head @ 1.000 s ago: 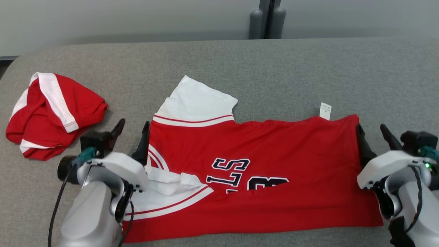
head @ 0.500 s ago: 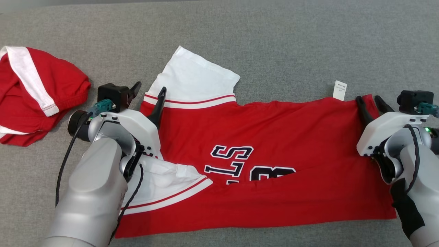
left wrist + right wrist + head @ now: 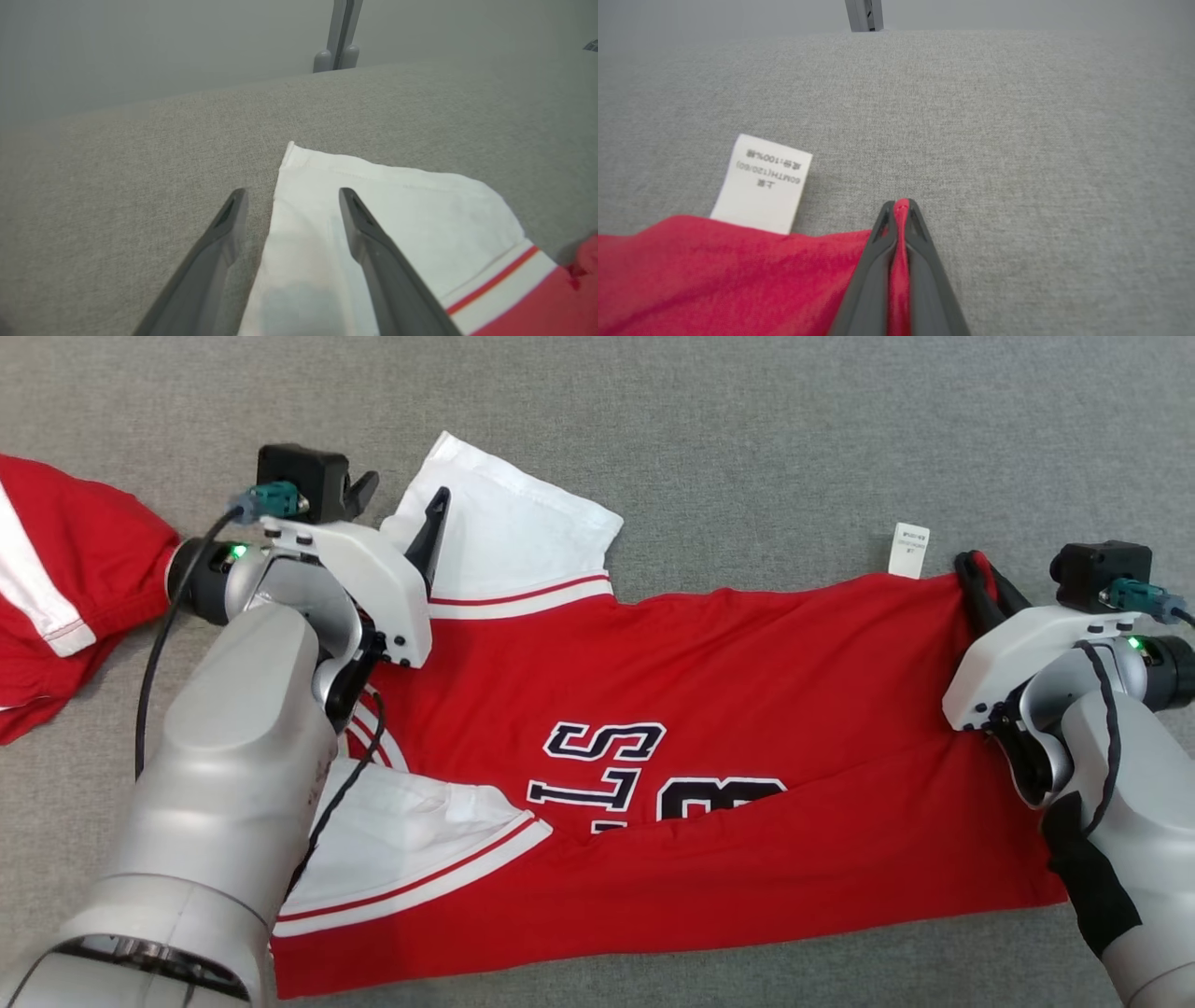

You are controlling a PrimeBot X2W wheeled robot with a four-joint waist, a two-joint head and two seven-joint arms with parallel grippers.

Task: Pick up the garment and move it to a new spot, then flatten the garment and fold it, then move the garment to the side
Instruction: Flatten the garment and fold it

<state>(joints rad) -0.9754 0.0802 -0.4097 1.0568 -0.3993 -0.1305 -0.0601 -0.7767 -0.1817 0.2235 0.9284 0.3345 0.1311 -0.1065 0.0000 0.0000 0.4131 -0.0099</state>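
**Garment [image 3: 747, 709] spread on the grey bench [image 3: 747, 429] between the two hands.**

The right hand [image 3: 901, 203] is closed on the garment's far corner. A strip of red cloth is seen pinched between its two fingers, up to their tips. A white label [image 3: 761, 184] is laid on the bench just beside that hand, on the side toward the left hand. Its base is tucked under the red edge, and its print is seen upside down and is only partly legible.

The left hand [image 3: 293, 191] is held open. One finger is placed over the white far sleeve [image 3: 509, 532] and the other over bare bench, with the sleeve's edge lying between them. Whether the fingertips touch the cloth cannot be told.

Dark lettering [image 3: 607, 765] is carried on the red cloth about midway between the hands. Its lower part is hidden beneath a fold of the garment. The near sleeve [image 3: 420, 831], white with red piping, is partly covered by the left forearm [image 3: 224, 756].

A bundle [image 3: 75, 588] of red and white cloth is seen on the outer side of the left hand, apart from the garment and cut off by the frame. A grey post [image 3: 337, 51] is seen beyond the bench's far edge, ahead of the left hand, and is cut off at the top.
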